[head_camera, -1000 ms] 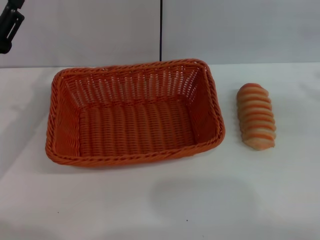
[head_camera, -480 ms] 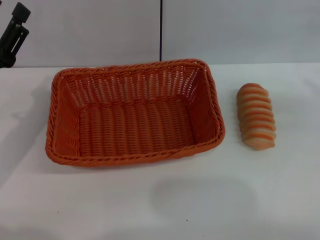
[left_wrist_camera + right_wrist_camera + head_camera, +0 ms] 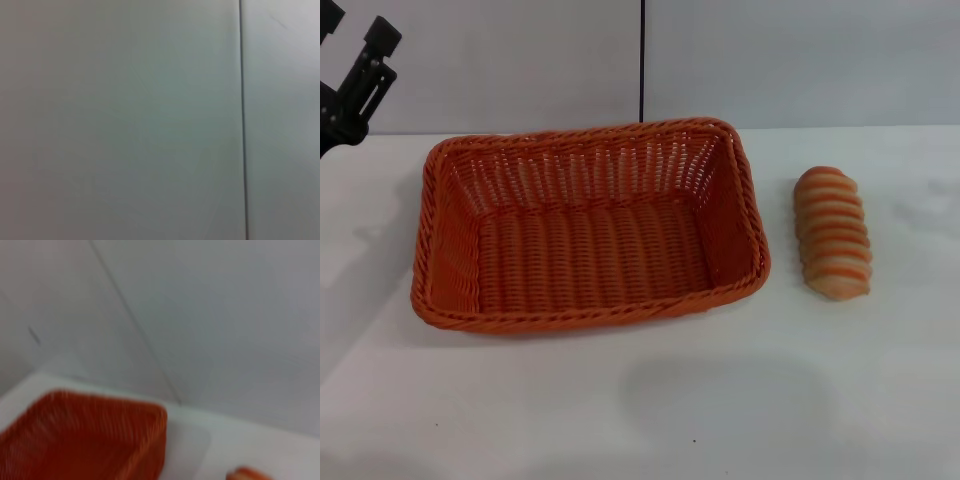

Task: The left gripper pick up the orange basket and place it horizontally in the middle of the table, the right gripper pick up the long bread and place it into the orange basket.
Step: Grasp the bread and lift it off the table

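The orange basket (image 3: 590, 318) stands on the white table (image 3: 720, 400), left of centre, its long side across my view and nothing inside it. To its right the long bread (image 3: 833, 232) lies on the table, striped side up, a short gap away from the basket. My left gripper (image 3: 358, 30) hangs open and holding nothing at the far upper left, above and behind the basket's left corner. The right wrist view shows the basket (image 3: 85, 435) and one end of the bread (image 3: 247, 474) from above. My right gripper is not in sight.
A pale wall with a dark vertical seam (image 3: 642, 60) rises behind the table. The left wrist view shows only that wall and the seam (image 3: 243, 120). Bare tabletop stretches in front of the basket and the bread.
My left gripper has moved down and to the right, further into the head view. The basket and the bread have stayed where they were.
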`<state>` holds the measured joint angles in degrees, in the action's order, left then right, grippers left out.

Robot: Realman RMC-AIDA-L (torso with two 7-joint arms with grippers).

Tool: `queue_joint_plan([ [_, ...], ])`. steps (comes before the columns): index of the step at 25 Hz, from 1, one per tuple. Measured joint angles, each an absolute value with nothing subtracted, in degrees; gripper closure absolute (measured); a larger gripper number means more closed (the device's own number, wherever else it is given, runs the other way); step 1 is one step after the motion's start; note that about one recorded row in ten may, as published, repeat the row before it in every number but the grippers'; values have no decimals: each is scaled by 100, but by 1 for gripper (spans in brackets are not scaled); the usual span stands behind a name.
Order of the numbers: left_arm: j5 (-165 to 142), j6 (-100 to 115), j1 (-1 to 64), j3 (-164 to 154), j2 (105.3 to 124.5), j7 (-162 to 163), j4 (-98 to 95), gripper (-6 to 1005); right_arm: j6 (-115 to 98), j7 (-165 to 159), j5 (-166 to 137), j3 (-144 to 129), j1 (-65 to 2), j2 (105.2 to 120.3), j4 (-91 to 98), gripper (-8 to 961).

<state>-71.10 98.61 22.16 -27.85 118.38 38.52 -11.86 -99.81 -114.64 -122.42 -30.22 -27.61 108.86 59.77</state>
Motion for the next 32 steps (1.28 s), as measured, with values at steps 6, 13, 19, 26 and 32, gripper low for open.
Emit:
queue_joint_plan([
  [6,-7110,9853,2199,-2956,11839,3850,-1186,324,-9929,-11486,-13117,-3609,-3129,10927,5692,136],
  [13,-7110,9832,2189,-3246,11826,3850,-1186,325,-9328,-11464,-13819,-3937,-3697,11062,4889,137],
  [19,-7110,9826,2090,-3325,11823,3856,-1187,324,-8787,-11460,-13921,-4283,-3938,11081,4360,138],
  [26,-7110,9822,2058,-3331,11826,3883,-1187,325,-8502,-11539,-14066,-4398,-4084,11081,4158,139],
  [32,-7110,9818,2056,-3331,11830,3894,-1187,325,-8362,-11542,-14081,-4425,-4180,11076,4001,140],
])
